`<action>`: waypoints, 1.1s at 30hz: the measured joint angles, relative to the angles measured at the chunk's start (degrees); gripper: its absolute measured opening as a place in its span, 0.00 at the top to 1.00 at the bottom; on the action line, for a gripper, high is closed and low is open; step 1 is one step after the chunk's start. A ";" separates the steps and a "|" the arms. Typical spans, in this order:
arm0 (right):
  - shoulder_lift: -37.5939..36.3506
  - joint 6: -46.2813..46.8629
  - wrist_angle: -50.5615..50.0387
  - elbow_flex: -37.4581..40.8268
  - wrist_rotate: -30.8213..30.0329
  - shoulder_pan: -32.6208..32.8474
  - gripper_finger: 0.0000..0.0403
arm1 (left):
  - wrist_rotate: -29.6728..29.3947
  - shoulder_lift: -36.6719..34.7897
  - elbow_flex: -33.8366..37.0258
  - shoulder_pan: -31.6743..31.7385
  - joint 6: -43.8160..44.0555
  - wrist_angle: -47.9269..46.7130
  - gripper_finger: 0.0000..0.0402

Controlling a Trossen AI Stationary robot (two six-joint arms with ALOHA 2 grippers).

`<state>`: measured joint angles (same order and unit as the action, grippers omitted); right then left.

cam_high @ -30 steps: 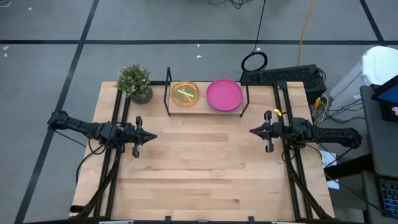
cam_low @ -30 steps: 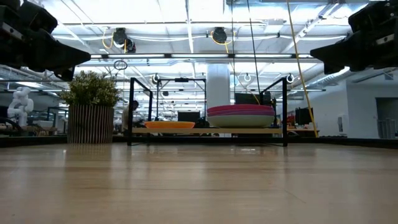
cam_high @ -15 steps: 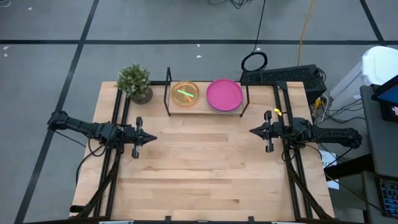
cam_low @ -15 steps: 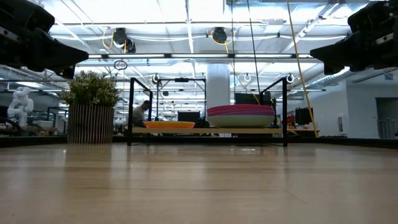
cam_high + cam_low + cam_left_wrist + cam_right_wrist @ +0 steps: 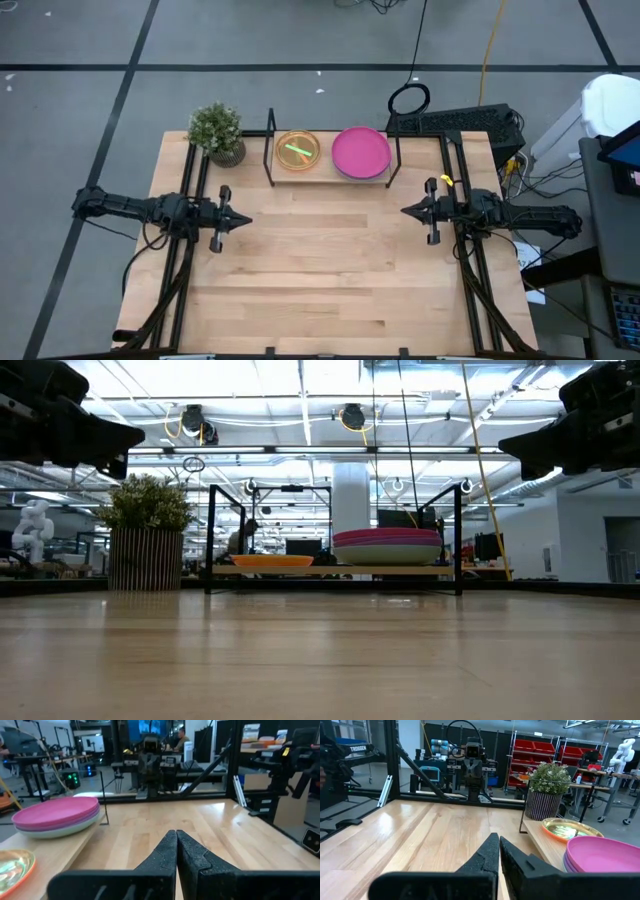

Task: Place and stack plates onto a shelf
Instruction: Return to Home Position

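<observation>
The shelf (image 5: 330, 178) stands at the table's far edge, a light board in a black wire frame. On its right half sits a stack of large plates (image 5: 361, 152) with a magenta one on top (image 5: 388, 536). On its left half lies the stack of small plates, orange on top with lime-green showing through (image 5: 297, 149). My left gripper (image 5: 243, 220) hovers shut over the table's left side, pointing right. My right gripper (image 5: 407, 211) hovers shut over the right side, pointing left. Both are empty and well above the tabletop.
A potted plant (image 5: 217, 131) stands on the table just left of the shelf. The wooden tabletop (image 5: 330, 270) stretches between the two arms. Cables and a keyboard (image 5: 455, 120) lie on the floor beyond the far right corner.
My left arm has drawn back slightly toward the table's left edge at its rear joints; the gripper itself has stayed nearly in place. A person moves in the room behind the shelf.
</observation>
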<state>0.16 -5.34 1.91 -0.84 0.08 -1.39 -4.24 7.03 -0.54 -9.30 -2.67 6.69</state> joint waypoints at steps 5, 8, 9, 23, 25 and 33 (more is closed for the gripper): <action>0.00 0.00 0.01 0.00 0.00 0.00 1.00 | 2.65 0.00 0.00 2.33 -0.41 -0.81 0.99; 0.00 -0.01 0.00 0.00 0.00 0.00 1.00 | 4.25 0.00 0.00 3.52 0.22 -3.52 0.99; 0.02 -0.02 0.00 0.00 0.00 0.00 1.00 | 4.65 0.00 0.00 3.84 0.29 -4.57 0.99; 0.02 -0.01 0.02 0.00 0.00 0.00 1.00 | 5.59 0.02 -0.04 7.97 -2.24 -5.94 0.99; 0.02 0.00 0.00 0.00 0.00 0.00 1.00 | 8.36 0.02 -0.04 9.13 -1.57 -5.70 0.99; 0.02 -0.02 0.00 0.00 0.00 -0.01 1.00 | 10.65 0.02 -0.04 12.97 0.69 -3.50 0.99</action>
<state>0.19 -5.37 1.91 -0.84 0.08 -1.39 6.42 7.05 -0.58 3.67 -1.98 3.20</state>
